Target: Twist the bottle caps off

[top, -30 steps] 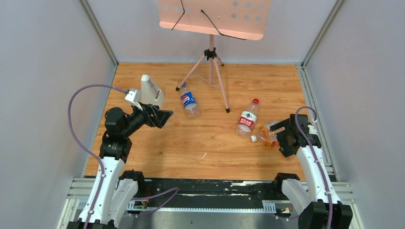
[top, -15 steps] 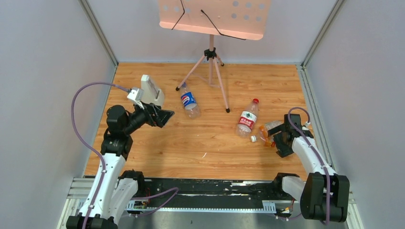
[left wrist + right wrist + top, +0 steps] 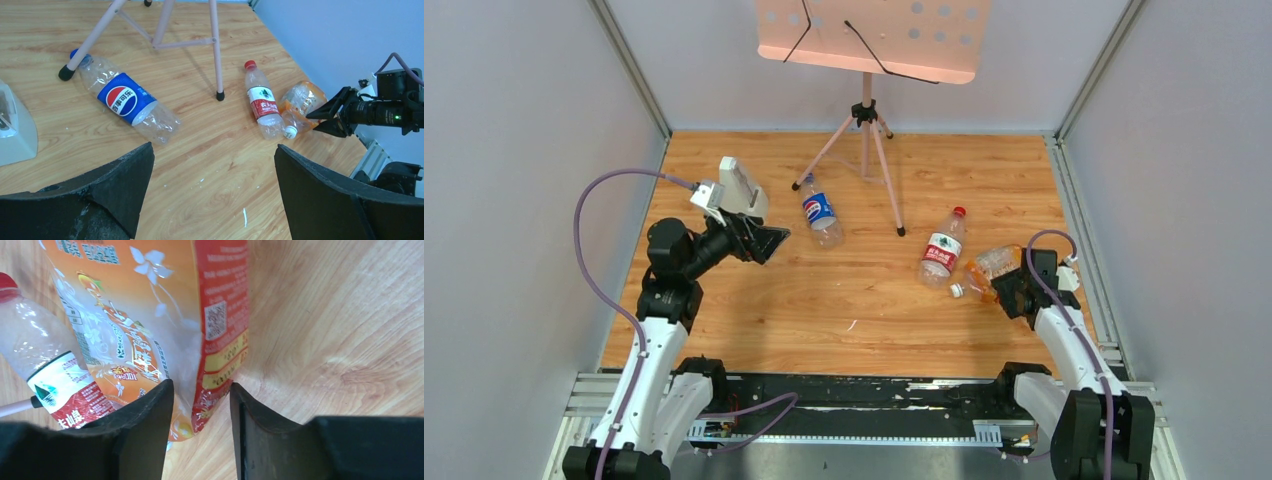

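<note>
Three bottles lie on the wooden floor. The Pepsi bottle [image 3: 821,214] [image 3: 125,100] has a blue cap [image 3: 809,180] [image 3: 75,52] by a tripod foot. A red cap [image 3: 960,211] [image 3: 250,64] tops the red-labelled bottle [image 3: 942,252] [image 3: 263,105] [image 3: 50,375]. Next to it lies the squat orange-labelled bottle [image 3: 992,264] [image 3: 300,97] [image 3: 140,315], its white cap [image 3: 955,290] [image 3: 290,132] pointing toward me. My right gripper [image 3: 1006,290] [image 3: 320,122] [image 3: 201,385] is closing at this bottle's neck end, a finger on each side. My left gripper [image 3: 769,240] [image 3: 214,147] hovers open, holding nothing, left of the Pepsi bottle.
A pink music stand's tripod [image 3: 865,150] stands at the back centre, one foot touching the Pepsi bottle's neck. A pale grey block [image 3: 742,190] [image 3: 15,130] stands just behind my left gripper. Metal rails [image 3: 844,395] run along the near edge, and grey walls close in both sides.
My right gripper has moved in over the orange-labelled bottle and is closing its fingers onto it; the bottle has shifted back a little. The left arm has barely moved.
</note>
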Motion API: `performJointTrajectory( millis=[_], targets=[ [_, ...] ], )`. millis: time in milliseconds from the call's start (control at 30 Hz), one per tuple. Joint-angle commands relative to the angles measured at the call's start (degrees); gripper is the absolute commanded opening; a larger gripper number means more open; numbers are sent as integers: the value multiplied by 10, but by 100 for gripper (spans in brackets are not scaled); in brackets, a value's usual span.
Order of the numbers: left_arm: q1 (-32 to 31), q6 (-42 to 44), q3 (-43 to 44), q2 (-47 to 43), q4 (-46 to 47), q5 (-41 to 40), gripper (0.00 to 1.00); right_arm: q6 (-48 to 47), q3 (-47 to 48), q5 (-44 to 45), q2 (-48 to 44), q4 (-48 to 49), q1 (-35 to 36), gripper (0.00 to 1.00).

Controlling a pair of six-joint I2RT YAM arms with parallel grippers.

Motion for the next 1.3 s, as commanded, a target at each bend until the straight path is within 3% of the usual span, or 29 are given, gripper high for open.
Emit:
performJointTrajectory(
  millis=[0, 200, 300, 367, 500, 567, 667, 900, 1033, 1233, 1267],
  targets=[
    [-1, -8, 4, 1, 30, 16, 96, -30, -7, 19, -17, 35, -1, 41],
    [-1, -7, -2, -3, 28, 23, 94, -70, 10, 6, -49, 38, -2, 19],
    [-2, -8, -4, -7, 27, 24, 93, -88, 16, -2, -69, 38, -2, 0],
    [-4, -7, -4, -10, 25, 25, 93, -95, 21, -5, -79, 37, -2, 0],
    [-5, -7, -6, -16, 25, 23, 93, -104, 26, -9, -82, 36, -2, 8],
    [-6, -8, -7, -15, 26, 23, 93, -111, 28, -11, -71, 36, -2, 17],
    [-6, -10, -9, -11, 34, 24, 93, -126, 36, -15, -41, 36, -2, 20],
    [-24, -3, -4, 10, 40, 25, 94, -154, 74, -5, 60, 36, -4, 49],
    [-42, 2, 3, 26, 41, 18, 94, -165, 98, -6, 121, 51, -6, 46],
    [-73, 24, 21, 39, 21, 3, 93, -185, 110, -4, 143, 61, -8, 22],
    [-78, 29, 25, 40, 17, 0, 92, -188, 109, -3, 133, 61, -8, 12]
  ],
)
